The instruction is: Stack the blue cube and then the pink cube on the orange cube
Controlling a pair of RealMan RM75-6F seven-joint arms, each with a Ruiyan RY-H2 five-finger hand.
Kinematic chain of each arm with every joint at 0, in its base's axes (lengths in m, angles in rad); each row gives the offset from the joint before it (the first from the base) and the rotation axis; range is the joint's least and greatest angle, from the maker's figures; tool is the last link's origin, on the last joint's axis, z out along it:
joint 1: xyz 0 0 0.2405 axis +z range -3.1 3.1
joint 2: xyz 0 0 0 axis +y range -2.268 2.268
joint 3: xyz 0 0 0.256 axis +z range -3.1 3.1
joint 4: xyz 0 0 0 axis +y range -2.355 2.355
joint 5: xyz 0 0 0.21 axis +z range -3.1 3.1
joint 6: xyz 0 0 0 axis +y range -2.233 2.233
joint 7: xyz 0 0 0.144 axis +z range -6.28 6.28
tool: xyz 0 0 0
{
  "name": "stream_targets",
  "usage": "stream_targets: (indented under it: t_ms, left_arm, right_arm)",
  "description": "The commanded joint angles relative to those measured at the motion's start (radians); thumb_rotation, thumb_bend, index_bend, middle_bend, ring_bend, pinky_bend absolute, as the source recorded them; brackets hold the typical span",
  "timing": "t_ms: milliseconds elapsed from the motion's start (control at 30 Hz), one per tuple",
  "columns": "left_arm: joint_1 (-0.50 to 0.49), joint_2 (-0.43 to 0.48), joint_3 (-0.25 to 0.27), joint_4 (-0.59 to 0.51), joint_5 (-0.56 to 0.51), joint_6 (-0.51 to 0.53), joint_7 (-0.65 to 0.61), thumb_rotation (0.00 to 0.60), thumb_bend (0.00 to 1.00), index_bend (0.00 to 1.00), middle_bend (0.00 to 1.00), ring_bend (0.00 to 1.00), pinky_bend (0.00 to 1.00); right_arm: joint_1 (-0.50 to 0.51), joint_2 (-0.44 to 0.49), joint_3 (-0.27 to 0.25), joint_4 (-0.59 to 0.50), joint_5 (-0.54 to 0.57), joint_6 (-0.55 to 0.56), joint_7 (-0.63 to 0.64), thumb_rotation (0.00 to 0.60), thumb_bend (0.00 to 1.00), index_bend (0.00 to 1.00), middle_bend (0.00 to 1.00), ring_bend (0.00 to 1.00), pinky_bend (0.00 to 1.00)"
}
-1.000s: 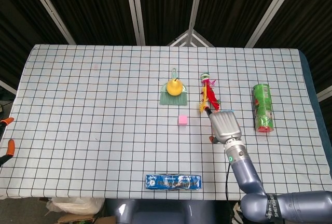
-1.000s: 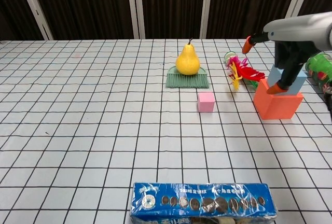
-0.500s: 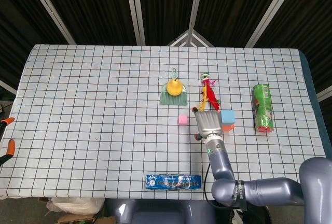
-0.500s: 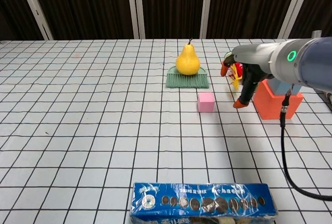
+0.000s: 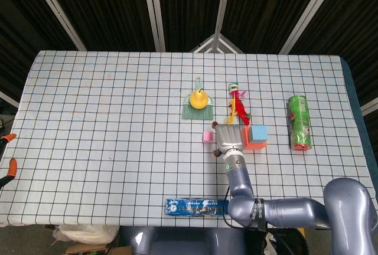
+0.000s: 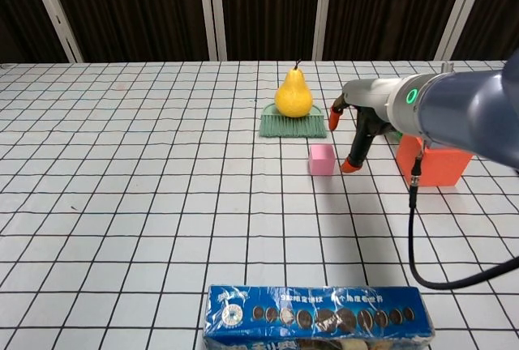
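The right hand [image 6: 350, 135] is empty with its fingers spread, hanging just beside the pink cube [image 6: 322, 159] at about its 3 o'clock, not touching it as far as I can see. The blue cube [image 5: 258, 133] already sits on the orange cube [image 6: 432, 164], off at 3 o'clock from the hand. Left hand is just visible at the far left edge

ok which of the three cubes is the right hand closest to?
The pink cube, just left of the right hand. The blue cube sits on the orange cube, further right.
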Motion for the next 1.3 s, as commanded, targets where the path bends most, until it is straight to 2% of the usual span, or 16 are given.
stream_targets:
  t_ms: [33, 333, 767, 1300]
  left_arm:
    - [0.000, 0.001, 0.000, 0.001, 0.001, 0.001, -0.003, 0.600, 0.58, 0.18, 0.06, 0.00, 0.00]
    - [0.001, 0.007, 0.000, 0.002, -0.002, -0.002, -0.018, 0.600, 0.58, 0.18, 0.06, 0.00, 0.00]
    - [0.003, 0.012, -0.003, 0.007, -0.006, -0.001, -0.036, 0.600, 0.58, 0.18, 0.06, 0.00, 0.00]
    - [0.000, 0.009, -0.005, 0.006, -0.013, -0.008, -0.025, 0.600, 0.58, 0.18, 0.06, 0.00, 0.00]
  right_arm:
    - [0.009, -0.029, 0.009, 0.031, 0.000, -0.004, 0.000, 0.600, 0.27, 0.29, 1.00, 1.00, 1.00]
    - [0.024, -0.097, 0.021, 0.095, -0.009, 0.006, -0.012, 0.600, 0.27, 0.31, 1.00, 1.00, 1.00]
    - [0.026, -0.151, 0.045, 0.198, -0.002, -0.040, -0.017, 0.600, 0.27, 0.32, 1.00, 1.00, 1.00]
    - [0.010, -0.169, 0.058, 0.268, -0.013, -0.100, -0.012, 0.600, 0.27, 0.43, 1.00, 1.00, 1.00]
